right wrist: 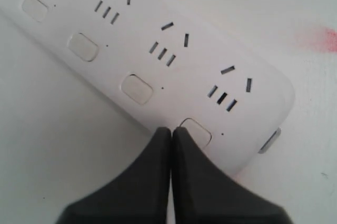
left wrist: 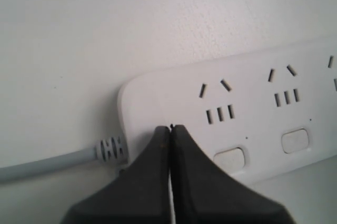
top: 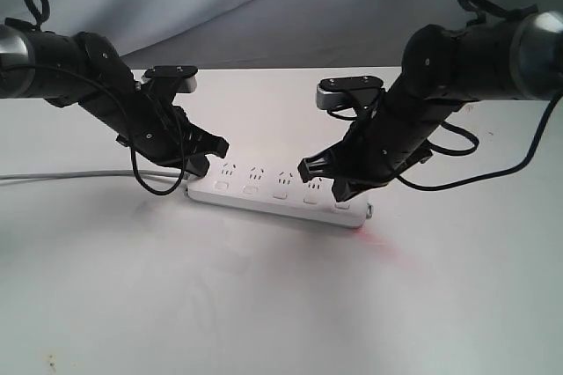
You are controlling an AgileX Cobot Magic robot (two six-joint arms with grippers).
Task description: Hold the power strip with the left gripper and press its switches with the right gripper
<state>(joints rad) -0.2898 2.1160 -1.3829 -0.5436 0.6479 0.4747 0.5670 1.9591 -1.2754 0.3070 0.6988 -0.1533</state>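
Lying flat on the table, the strip runs its long axis from one arm to the other, with the cord end under the left gripper. Both pairs of jaws are clenched on nothing. The right gripper is nearer the end switch, its tip at that button's edge; whether it touches cannot be told.

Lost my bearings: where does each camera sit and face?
Exterior: off the arms, facing the power strip on the table; left arm and right arm show.
Left wrist: on left arm, facing the cord end; shut left gripper shows.
Right wrist: on right arm, facing the end switch; shut right gripper shows.
Shared: the power strip.
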